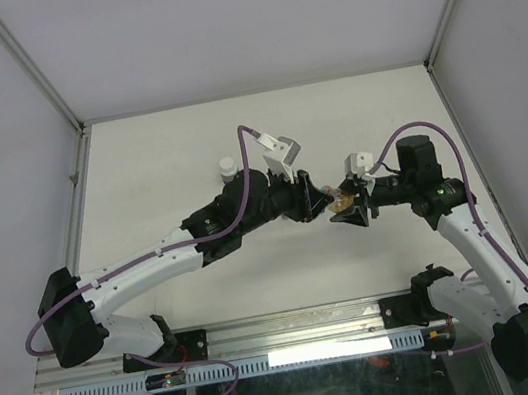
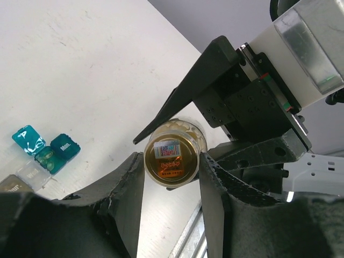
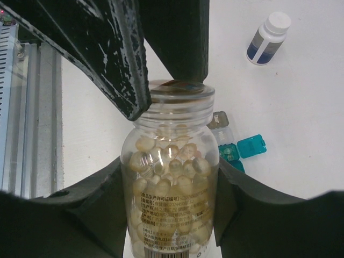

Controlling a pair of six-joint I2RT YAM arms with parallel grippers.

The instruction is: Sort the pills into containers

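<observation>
I count one clear pill bottle (image 3: 172, 140), full of pale yellow capsules, with my two tools meeting on it in mid-air above the middle of the table (image 1: 183, 140). My right gripper (image 3: 171, 183) is clamped around the bottle's body, and my left gripper (image 2: 172, 161) is clenched on its gold cap (image 3: 181, 88), one finger pressed to each side. There are two containers, lying on the table below the bottle and touching each other. One is a teal-blue box (image 2: 49, 160) with two lids flipped open and something pale in one compartment, and the other is a grey box (image 2: 31, 173). From above I cannot make them out under my grippers. One white bottle (image 3: 267, 38) with a dark blue label stands upright farther back, close beside my left forearm and well apart from the boxes. My right fingers crowd the space just past the cap. White walls close off the back and both sides, a metal rail (image 1: 296, 329) runs along the near edge, and the rear of the table lies open
</observation>
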